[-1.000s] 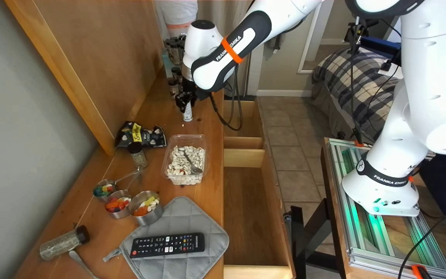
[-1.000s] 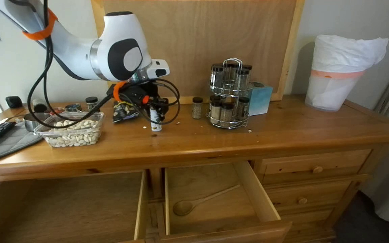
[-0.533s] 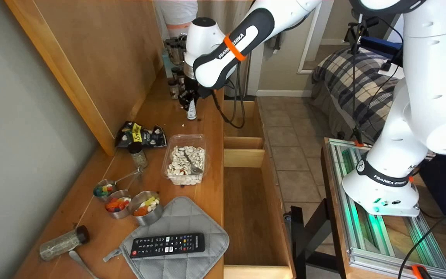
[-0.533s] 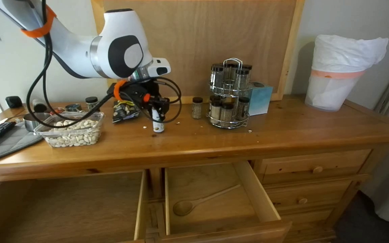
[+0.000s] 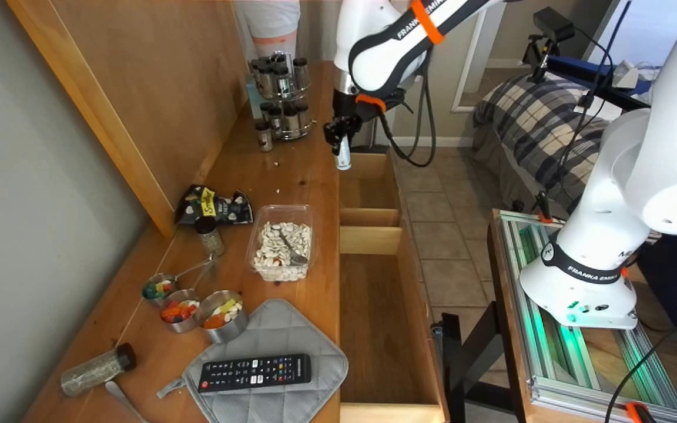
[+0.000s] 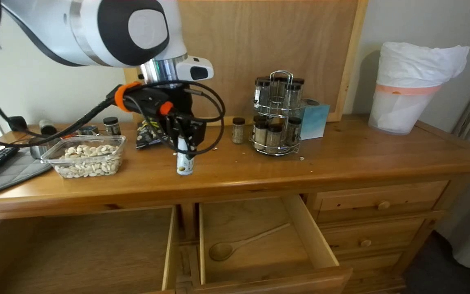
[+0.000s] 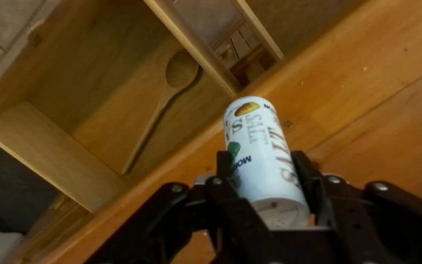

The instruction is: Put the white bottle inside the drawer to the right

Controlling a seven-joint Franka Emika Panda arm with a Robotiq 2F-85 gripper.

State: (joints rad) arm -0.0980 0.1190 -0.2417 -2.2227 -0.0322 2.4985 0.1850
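Observation:
My gripper (image 7: 262, 157) is shut on the white bottle (image 7: 253, 124), with a finger on either side of it. In both exterior views the bottle (image 5: 343, 155) (image 6: 185, 162) hangs nearly upright from the gripper. It is close to the tabletop's front edge. The short, shallow drawer (image 6: 306, 228) is pulled open below the tabletop, to the right of the bottle in that exterior view. The drawer also shows beyond the bottle in the wrist view (image 7: 53, 150) and in an exterior view (image 5: 368, 191).
A wooden spoon (image 6: 227, 250) lies in the short drawer. The longer, deeper drawer (image 6: 76, 249) is open beside it. The spice rack (image 6: 276, 116) and a spice jar (image 6: 238, 131) stand further back. A clear tub of white pieces (image 6: 86, 157) stands on the tabletop (image 6: 235, 175).
The bottle, held in the gripper, has moved off its place on the tabletop toward the front edge and the open drawers. The arm has moved with it. The drawers have not moved.

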